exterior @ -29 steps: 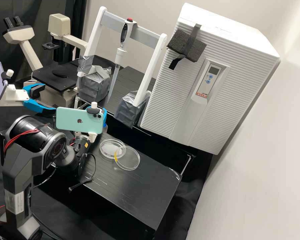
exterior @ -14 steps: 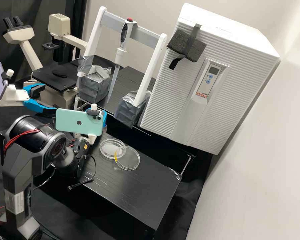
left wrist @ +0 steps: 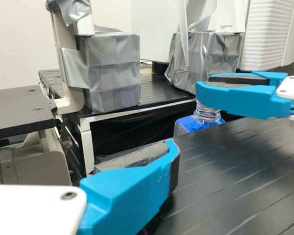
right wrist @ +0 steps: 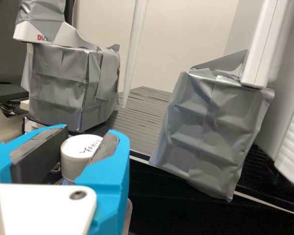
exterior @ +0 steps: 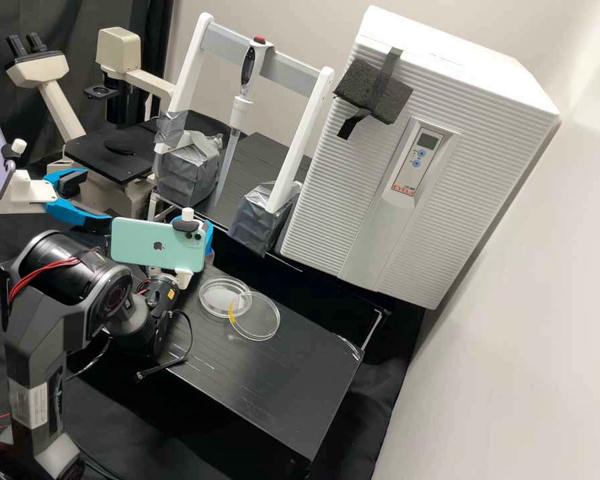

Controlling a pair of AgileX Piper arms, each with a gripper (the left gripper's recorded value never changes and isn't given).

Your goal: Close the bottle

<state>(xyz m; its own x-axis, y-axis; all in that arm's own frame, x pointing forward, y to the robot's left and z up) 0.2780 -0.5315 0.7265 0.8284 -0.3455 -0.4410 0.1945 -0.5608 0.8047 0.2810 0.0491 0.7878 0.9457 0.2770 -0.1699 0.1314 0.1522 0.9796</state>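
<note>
A clear bottle [left wrist: 206, 113] with a blue label stands uncapped past the edge of the black platform [left wrist: 245, 171]. My left gripper [left wrist: 186, 120] is open wide, and the bottle's neck shows between its two blue fingers, farther off. In the high view that left gripper [exterior: 90, 197] hangs at the left, beside the microscope. My right gripper [right wrist: 83, 142] is shut on a white cap [right wrist: 81, 149] with writing on its top. In the high view the right gripper [exterior: 203, 233] sits behind its teal phone at the platform's back left corner.
Two clear petri dishes [exterior: 225, 297] [exterior: 255, 315] lie on the platform [exterior: 280, 380]. Behind stand a pipette [exterior: 237, 120] on a white stand with grey taped feet [exterior: 183, 163], a large white machine [exterior: 413, 160] and a microscope [exterior: 60, 80].
The right gripper with the cap has edged slightly to the left. The left gripper has shifted a little to the left too.
</note>
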